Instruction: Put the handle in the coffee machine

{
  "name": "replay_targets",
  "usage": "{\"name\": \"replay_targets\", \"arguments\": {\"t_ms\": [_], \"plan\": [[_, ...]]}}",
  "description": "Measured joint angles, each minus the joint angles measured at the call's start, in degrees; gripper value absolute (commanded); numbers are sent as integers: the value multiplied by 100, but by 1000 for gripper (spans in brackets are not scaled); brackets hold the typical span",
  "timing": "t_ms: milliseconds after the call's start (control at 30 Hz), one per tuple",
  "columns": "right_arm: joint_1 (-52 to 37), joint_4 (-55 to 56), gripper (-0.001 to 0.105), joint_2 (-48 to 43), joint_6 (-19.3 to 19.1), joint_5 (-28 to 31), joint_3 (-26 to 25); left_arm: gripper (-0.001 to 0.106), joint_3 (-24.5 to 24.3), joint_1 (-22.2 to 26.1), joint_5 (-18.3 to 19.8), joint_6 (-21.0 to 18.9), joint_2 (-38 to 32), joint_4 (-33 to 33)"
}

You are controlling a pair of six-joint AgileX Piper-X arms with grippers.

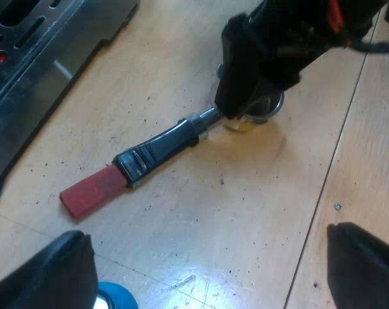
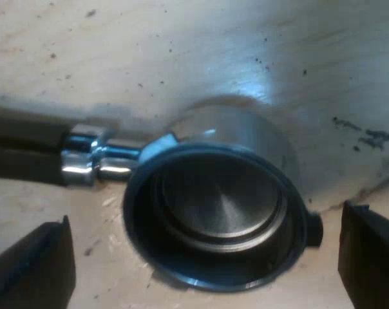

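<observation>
Right gripper [image 2: 204,257]: spread wide, nothing gripped. Black fingers [image 2: 33,267] standing either side of the metal holder [image 2: 210,215], one near the neck where the handle [image 2: 20,158] joins, the other just beside a small lug [image 2: 315,228] on the rim. Bare wood visible between the neck-side finger and the basket [image 2: 272,161]; contact on the lug side impossible to judge. Straight down into the basket: round, dark-walled, bare metal floor. From the left wrist, same gripper low over the basket, covering most of it.

Left gripper [image 1: 207,277]: likewise spread wide, empty, hovering above the table [image 1: 259,212], well apart from the holder.

Holder lying flat on the wood, not in the machine. Chrome collar [image 1: 193,125], then dark handle, then red end [image 1: 91,191], pointing away from the right gripper. Espresso machine [image 1: 33,64] near the red end but apart from it; slotted metal base. Dark specks scattered over the table. Blue rounded object [image 1: 116,297] just beside one left finger; identity unclear.
</observation>
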Motion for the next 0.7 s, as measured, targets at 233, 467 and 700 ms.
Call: {"name": "replay_targets", "arguments": {"t_ms": [233,467,700], "plan": [[-105,-40,84,239,-114,0,0,75,0,0,0,0,0,0],[-234,-170,84,332,-321,60,0,75,0,0,0,0,0,0],[-234,-194,84,641,-321,61,0,75,0,0,0,0,0,0]]}}
